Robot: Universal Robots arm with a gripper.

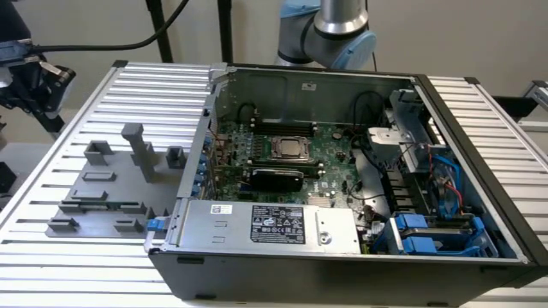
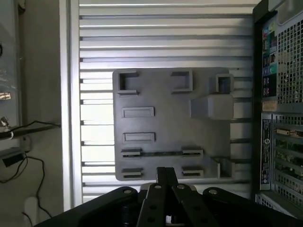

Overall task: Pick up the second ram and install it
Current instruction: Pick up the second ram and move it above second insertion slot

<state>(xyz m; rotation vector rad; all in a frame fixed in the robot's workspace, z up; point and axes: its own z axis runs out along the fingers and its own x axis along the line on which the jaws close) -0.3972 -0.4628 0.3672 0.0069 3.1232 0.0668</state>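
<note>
**Item:** second ram (image 1: 102, 206) (image 2: 161, 153), a long thin green circuit-board stick. It is held between small holders on the grey moulded fixture plate (image 1: 120, 186), at nine o'clock from the open black metal computer case (image 1: 342, 276).

**Gripper** (image 2: 165, 176): black fingers pressed together, empty, hovering above the plate.

**Risk:** an off-centre descent, or one with fingers unopened, would likely strike the stick's edge and tip or jam it in its holders.

Arm (image 1: 341, 22) — silvery metal tube running into a rounded pale blue-grey joint housing (image 1: 347, 48), with a light blue cap (image 1: 298, 9) beside it.
Gripper (image 2: 166, 174) — matte black, angular link bars converging on two narrow fingers (image 2: 162, 178); round light-rimmed pivot pins (image 2: 127, 191) at the link ends.
</note>
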